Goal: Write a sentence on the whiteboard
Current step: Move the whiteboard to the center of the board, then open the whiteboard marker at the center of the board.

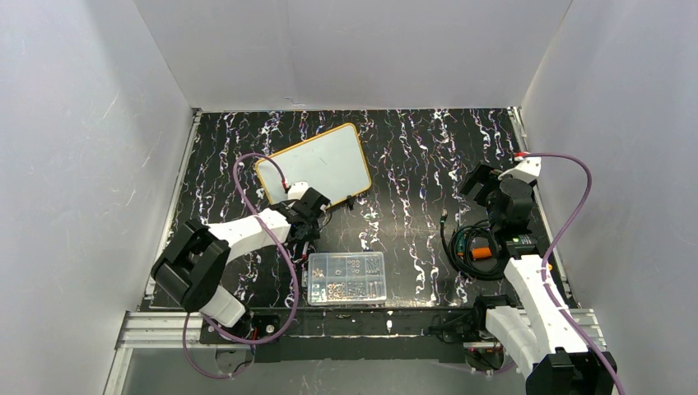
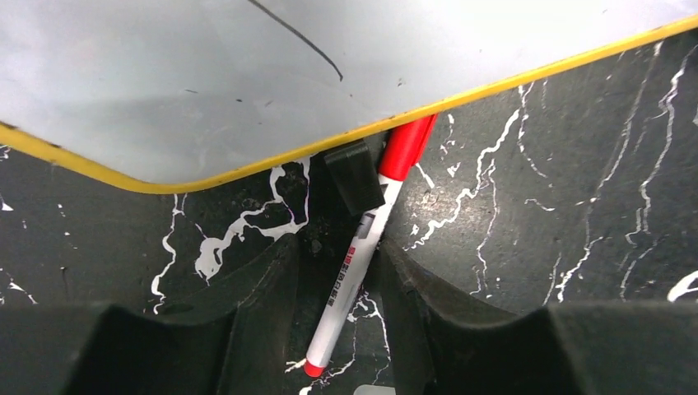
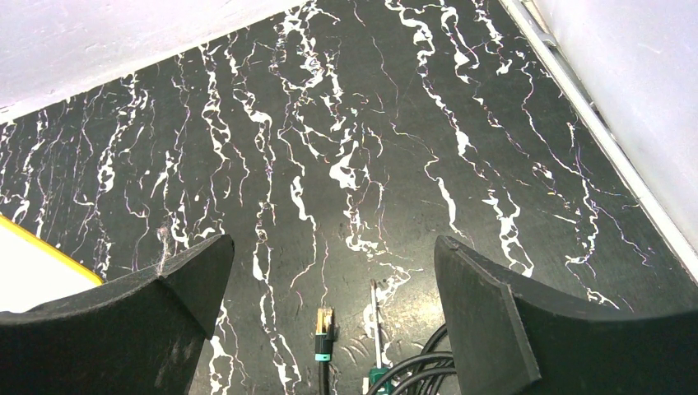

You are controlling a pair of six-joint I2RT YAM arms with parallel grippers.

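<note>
The whiteboard (image 1: 314,167) lies flat on the worktop (image 1: 428,164), left of centre, rotated so its right end sits farther back. Surface white, rim orange-yellow, corners rounded. One thin dark stroke (image 2: 298,37) marks the surface. A black clip foot (image 2: 354,174) sits at the near edge.

Top camera high, looks down on whole table (image 1: 411,164); wrist cameras close, low; all catch whiteboard (image 1: 317,164).
</note>
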